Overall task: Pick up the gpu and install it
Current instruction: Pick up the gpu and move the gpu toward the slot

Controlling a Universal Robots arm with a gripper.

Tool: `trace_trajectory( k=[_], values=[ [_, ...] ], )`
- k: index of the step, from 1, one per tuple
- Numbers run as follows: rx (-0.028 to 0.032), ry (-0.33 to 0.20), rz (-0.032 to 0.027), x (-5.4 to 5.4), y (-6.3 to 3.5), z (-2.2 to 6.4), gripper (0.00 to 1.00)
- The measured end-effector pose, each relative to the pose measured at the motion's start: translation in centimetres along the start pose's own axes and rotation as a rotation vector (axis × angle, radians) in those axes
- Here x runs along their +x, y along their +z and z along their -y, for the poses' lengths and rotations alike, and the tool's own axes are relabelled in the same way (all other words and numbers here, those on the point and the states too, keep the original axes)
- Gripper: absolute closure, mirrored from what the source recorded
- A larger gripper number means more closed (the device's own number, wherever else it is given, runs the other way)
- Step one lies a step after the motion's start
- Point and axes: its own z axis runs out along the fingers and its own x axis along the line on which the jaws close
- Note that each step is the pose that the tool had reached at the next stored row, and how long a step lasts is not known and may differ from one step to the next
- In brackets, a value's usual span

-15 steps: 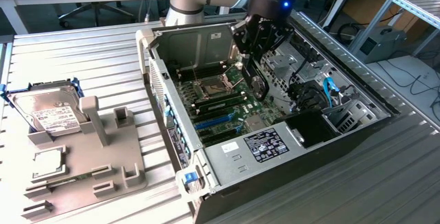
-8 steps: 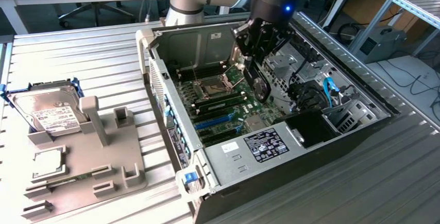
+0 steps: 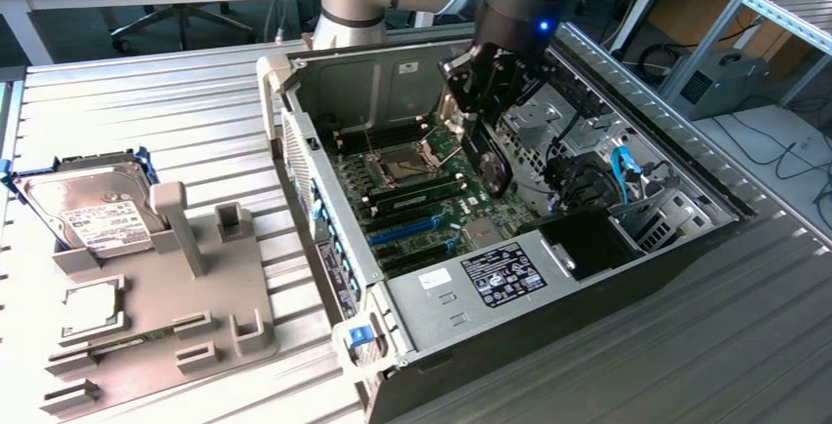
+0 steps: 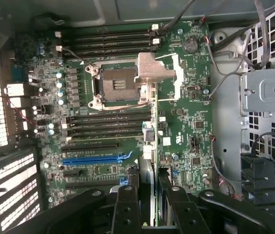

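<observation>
1. The open computer case [image 3: 312, 141] is lying on the worktop [image 3: 156, 102], housing a motherboard [image 3: 416, 190]. To its left, a grey tray [image 3: 195, 317] is carrying a hard drive [image 3: 92, 210].
2. The hand [image 3: 488, 122] is gripping the gpu [image 3: 492, 166], thin and dark, edge-down over the motherboard.

I see an open computer case [image 3: 586, 317] at frame centre on the ribbed table [image 3: 170, 102], its green motherboard [image 3: 416, 185] showing a blue slot [image 3: 403, 232] and an empty processor socket [image 3: 394, 166]. At left, a hard drive [image 3: 89, 205] stands in a grey fixture [image 3: 234, 278].
</observation>
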Motion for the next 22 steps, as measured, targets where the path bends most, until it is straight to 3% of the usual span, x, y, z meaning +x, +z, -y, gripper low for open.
trace_trajectory(
  k=[9,22],
  values=[
    [0.0016,0.0,-0.0011,-0.9,1.38,-0.34,0.74],
    [0.0021,0.0,-0.001,-0.9,1.56,-0.57,0.74]
  ],
)
